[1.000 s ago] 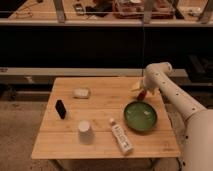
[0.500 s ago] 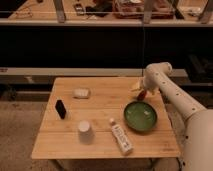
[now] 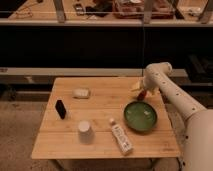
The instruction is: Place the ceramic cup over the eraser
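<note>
Nothing of your task looks done yet, so the whole job is ahead of you. Start at the left of the counter [image 3: 105,102], where the eraser [image 3: 60,108] stands upright near the left edge, uncovered and with bare wood all round it. A pale oblong lump [image 3: 81,93] lies farther back and to its right. That one is not your target.

The cup [image 3: 85,132] sits at the near side, right of the eraser and well apart from it, untouched. Its mouth faces down, and nothing shows of its inside. To its right a white bottle [image 3: 120,138] lies on its side, angled toward the near edge.

Next comes the green bowl [image 3: 140,116]. It looks empty apart from a pale glint on its inner wall.

Your end effector [image 3: 141,91] hangs above the far right of the counter, just behind the bowl. It is open and holding nothing, far from both cup and eraser. You have yet to reach across, grasp the cup, carry it left and lower it over the eraser.
</note>
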You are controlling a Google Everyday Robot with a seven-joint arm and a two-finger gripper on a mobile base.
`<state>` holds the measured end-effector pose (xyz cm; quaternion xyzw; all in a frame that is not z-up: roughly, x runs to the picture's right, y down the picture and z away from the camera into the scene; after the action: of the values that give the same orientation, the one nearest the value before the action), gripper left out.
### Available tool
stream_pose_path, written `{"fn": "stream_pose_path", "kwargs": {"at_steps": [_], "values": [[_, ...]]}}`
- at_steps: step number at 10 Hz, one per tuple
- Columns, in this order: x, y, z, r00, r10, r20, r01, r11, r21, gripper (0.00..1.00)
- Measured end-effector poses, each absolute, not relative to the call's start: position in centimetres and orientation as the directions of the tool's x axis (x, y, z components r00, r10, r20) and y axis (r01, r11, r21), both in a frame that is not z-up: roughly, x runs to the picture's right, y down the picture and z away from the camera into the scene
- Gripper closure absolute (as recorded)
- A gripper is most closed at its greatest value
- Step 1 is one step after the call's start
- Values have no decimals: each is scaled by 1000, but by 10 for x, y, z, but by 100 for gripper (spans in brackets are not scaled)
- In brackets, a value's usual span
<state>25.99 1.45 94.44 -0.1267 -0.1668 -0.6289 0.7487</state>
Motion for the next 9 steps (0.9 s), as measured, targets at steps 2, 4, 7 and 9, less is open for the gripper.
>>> {"fn": "stream_pose_path", "kwargs": {"at_steps": [2, 4, 7, 9], "values": [[248, 11, 922, 120, -894, 432, 988, 152, 41, 20], [221, 16, 888, 48, -868, 494, 986, 119, 115, 20], [174, 24, 840, -102, -845, 524, 968, 36, 247, 20], [133, 37, 816, -245, -860, 447, 932, -82, 354, 20]]}}
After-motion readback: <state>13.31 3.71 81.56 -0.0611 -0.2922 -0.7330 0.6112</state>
